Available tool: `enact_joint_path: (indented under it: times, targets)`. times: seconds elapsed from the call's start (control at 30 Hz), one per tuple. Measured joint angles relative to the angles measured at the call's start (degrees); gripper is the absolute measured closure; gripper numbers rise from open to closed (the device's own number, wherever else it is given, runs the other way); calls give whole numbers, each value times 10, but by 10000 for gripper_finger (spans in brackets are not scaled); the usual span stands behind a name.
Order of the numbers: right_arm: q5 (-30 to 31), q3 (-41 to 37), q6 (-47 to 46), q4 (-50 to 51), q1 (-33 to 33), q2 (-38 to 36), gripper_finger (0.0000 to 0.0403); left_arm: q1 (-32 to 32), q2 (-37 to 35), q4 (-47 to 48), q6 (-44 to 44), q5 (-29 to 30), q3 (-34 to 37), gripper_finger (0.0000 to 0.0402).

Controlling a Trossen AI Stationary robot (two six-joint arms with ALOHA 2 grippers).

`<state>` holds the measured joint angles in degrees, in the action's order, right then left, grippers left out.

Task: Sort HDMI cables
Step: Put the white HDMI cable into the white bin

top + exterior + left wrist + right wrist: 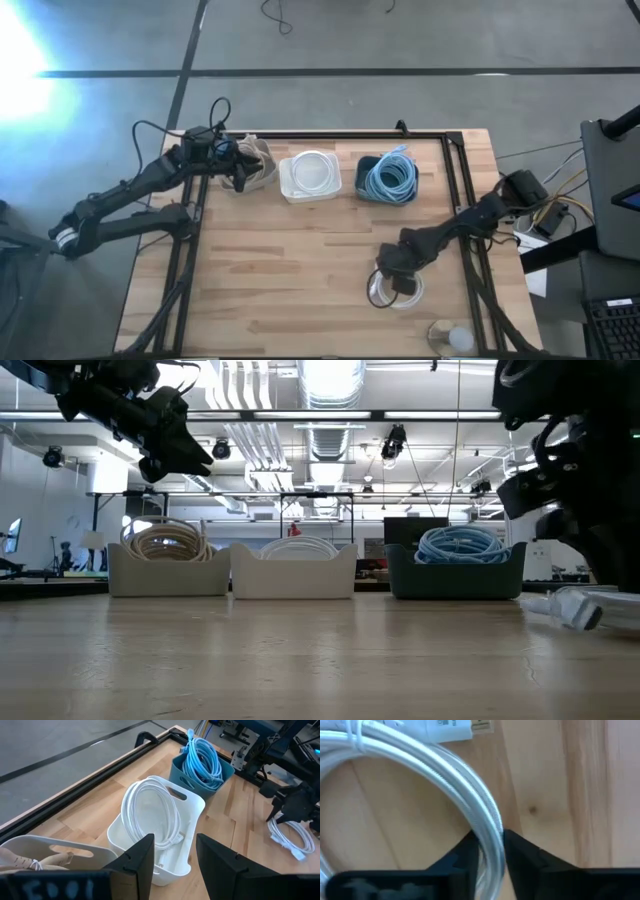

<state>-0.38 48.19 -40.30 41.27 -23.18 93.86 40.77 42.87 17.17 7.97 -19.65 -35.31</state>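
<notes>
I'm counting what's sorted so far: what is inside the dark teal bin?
The teal bin holds light blue coiled cables, heaped above its rim. How many coils there are, and whatever lies beneath them, is covered.

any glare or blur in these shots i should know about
High view: strong glare washes out the floor at the upper left corner, away from the three bins. Low view: ceiling lights are blown out, and the white cable at the right edge is soft. Right wrist view: the white cable is so close that it blurs between the right gripper's fingers. Left wrist view: evenly lit and sharp.
</notes>
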Motion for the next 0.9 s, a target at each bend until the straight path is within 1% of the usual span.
enact_joint_path:
  times: [0.13,0.23,0.37,0.53,0.67,0.8,0.87,0.9]
  targets:
    - [20,23,15,-41,12,3,378,0,0,0,0,0,0,255]
    - [34,42,31,-56,24,1,385,0,0,0,0,0,0,255]
    - [79,70,102,-166,43,1,385,0,0,0,-2,0,0,255]
    - [187,88,231,-354,74,1,386,0,0,0,-2,0,0,255]
    - [318,99,318,-493,103,1,386,0,0,0,-7,0,0,255]
    - [443,120,409,-569,138,1,387,0,0,0,-8,0,0,255]
    - [479,137,427,-573,157,1,387,0,0,0,-9,0,0,255]
    - [485,144,426,-572,168,1,387,0,0,0,-9,0,0,255]
